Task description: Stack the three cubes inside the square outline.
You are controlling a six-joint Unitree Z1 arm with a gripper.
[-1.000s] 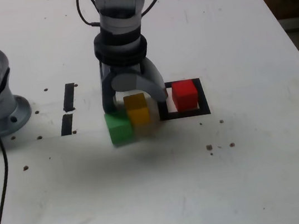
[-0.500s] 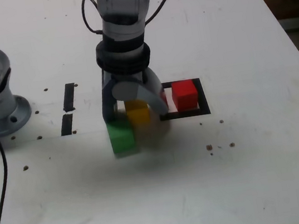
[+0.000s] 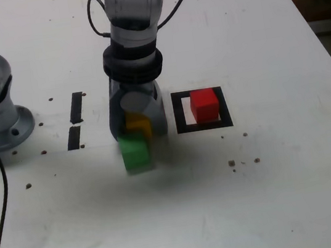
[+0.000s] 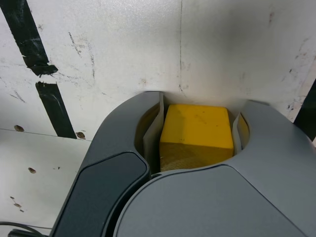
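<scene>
- Three matte cubes on scuffed white table (image 3: 288, 193).
- Smooth grey gripper (image 3: 139, 126) pinches yellow cube (image 4: 196, 131), curved jaws pressed on its sides.
- Green cube (image 3: 135, 151) just before it.
- Red cube (image 3: 204, 104) inside black tape square outline (image 3: 205, 125).

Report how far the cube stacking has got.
Done: the red cube sits inside the square outline. In hand: the gripper is shut on the yellow cube. Left: placing yellow on red, then adding the green cube, which rests on the table beside the gripper.
</scene>
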